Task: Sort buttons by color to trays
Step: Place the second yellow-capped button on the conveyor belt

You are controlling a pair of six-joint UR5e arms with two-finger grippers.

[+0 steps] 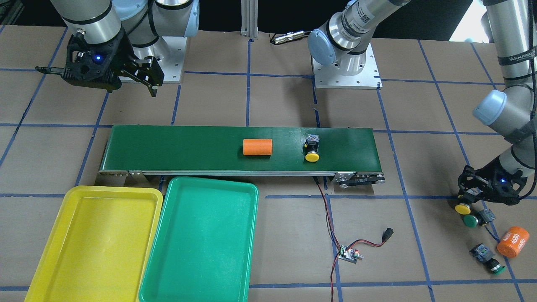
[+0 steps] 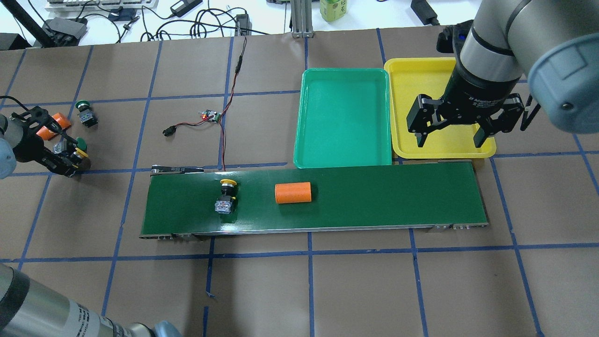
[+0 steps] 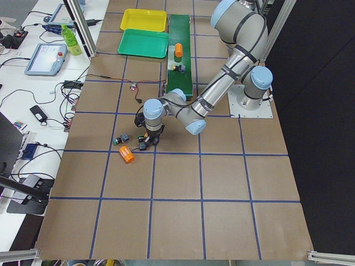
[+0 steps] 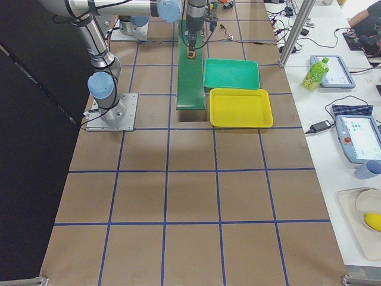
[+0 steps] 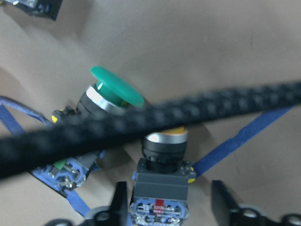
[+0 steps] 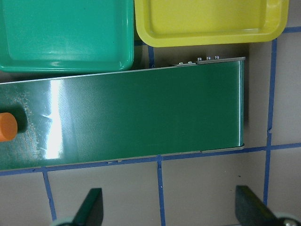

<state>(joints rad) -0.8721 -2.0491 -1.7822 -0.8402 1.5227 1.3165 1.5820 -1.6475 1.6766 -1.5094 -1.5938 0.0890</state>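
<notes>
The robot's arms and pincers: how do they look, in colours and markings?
The left arm and right arm are silver-grey tubes with pale blue joint caps. The left pincer and right pincer are black; white lettering sits above the right one.

1. Light was bright and even from above, and shadows were soft, as beside the orange cylinder (image 2: 293,192).
2. In the right wrist view, pale glare streaked the left part of the conveyor belt (image 6: 122,117).
3. In the left wrist view, a black cable (image 5: 150,127) crossed the centre badly blurred, while the green button (image 5: 116,87) behind it was sharper.
4. The front-facing view's upper right corner was blown out white.
</notes>
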